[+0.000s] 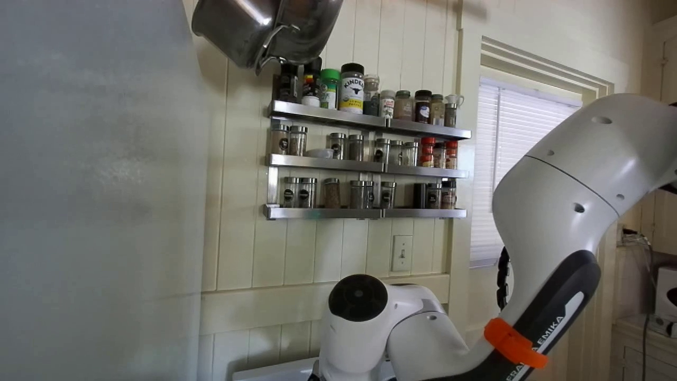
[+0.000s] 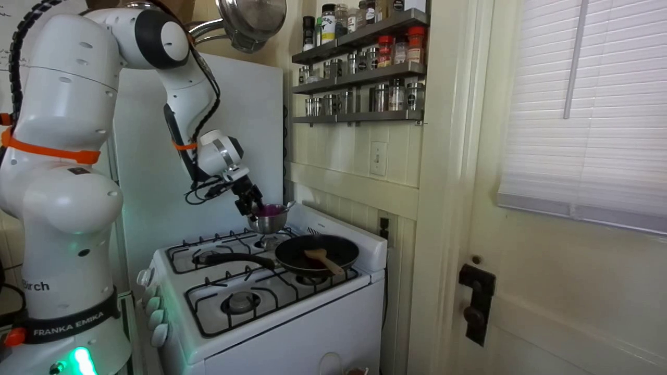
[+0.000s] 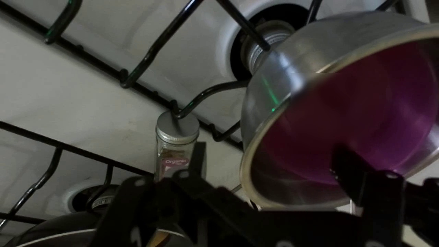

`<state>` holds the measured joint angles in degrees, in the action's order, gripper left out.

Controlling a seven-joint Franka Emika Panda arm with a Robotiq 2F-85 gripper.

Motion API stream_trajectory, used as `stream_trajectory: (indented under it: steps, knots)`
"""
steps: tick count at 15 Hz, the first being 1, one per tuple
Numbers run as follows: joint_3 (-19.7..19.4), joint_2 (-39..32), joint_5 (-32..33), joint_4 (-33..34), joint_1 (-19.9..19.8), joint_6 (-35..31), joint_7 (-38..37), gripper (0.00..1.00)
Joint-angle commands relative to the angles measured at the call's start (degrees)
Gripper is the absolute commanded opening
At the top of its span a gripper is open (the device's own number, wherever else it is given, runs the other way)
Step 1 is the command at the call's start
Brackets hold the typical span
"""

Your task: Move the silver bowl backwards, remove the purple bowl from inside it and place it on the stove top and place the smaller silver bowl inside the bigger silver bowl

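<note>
Inside the silver bowl [image 3: 269, 91] sits the purple bowl [image 3: 346, 109], a strip of silver inner wall showing beside it; the silver bowl is at the back of the stove [image 2: 292, 333], and past its outer wall shows a burner [image 3: 253, 56] under the black bars of a grate [image 3: 167, 37]; whether the silver bowl rests on those bars or is clear of them, I cannot tell.

At the silver bowl's rim is the gripper [image 3: 269, 152], its fingers [image 3: 348, 168] wide apart with the rim between them; one finger reaches over the purple inside, the other stands outside the silver bowl with a gap to its wall; whether the inner finger touches anything is too dark to tell.

Just beside the silver bowl, on the outer finger's side, is a jar [image 3: 175, 142] with a metal lid and the word "Organic" on its label; near the silver bowl, in an exterior view, lies the pan [image 2: 338, 245], a wooden tool [image 2: 324, 261] in it; higher than the silver bowl run the spice shelves [image 2: 365, 116]; behind the silver bowl rises a white panel [image 2: 245, 130].
</note>
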<state>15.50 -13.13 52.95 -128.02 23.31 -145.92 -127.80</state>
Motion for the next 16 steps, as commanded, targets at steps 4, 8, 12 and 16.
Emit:
stream_trajectory:
  steps: [4,8,12,16]
  knots:
    - [0.4,4.0,-2.3,-1.6,-0.3,2.6,3.5,1.0]
    - [-0.6,3.7,-1.6,0.4,-1.9,3.7,9.7,1.0]
    - [-1.4,1.8,-2.3,3.4,-3.4,2.4,18.7,1.0]
    - [-0.9,-1.0,-4.4,7.2,-4.1,-1.0,30.1,1.0]
